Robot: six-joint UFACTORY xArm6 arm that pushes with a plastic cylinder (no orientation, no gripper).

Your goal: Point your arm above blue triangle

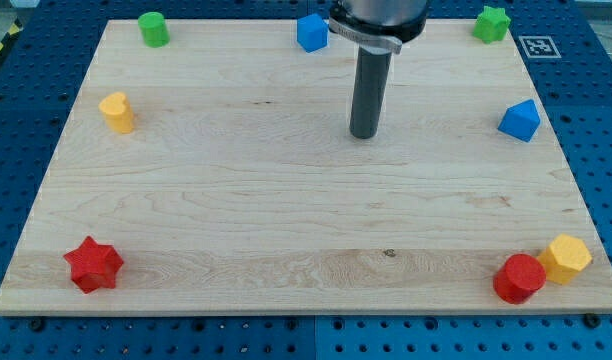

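The blue triangle [520, 120] lies near the board's right edge, in the upper half of the view. My tip [364, 135] rests on the wooden board a little above its middle, well to the left of the blue triangle and slightly lower than it. A blue cube [312, 32] sits at the top edge, up and to the left of my tip.
A green cylinder [153, 29] is at the top left, a green star [492, 23] at the top right. A yellow block [117, 112] is at the left. A red star [94, 264] is at the bottom left. A red cylinder [519, 278] and a yellow hexagon [567, 258] touch at the bottom right.
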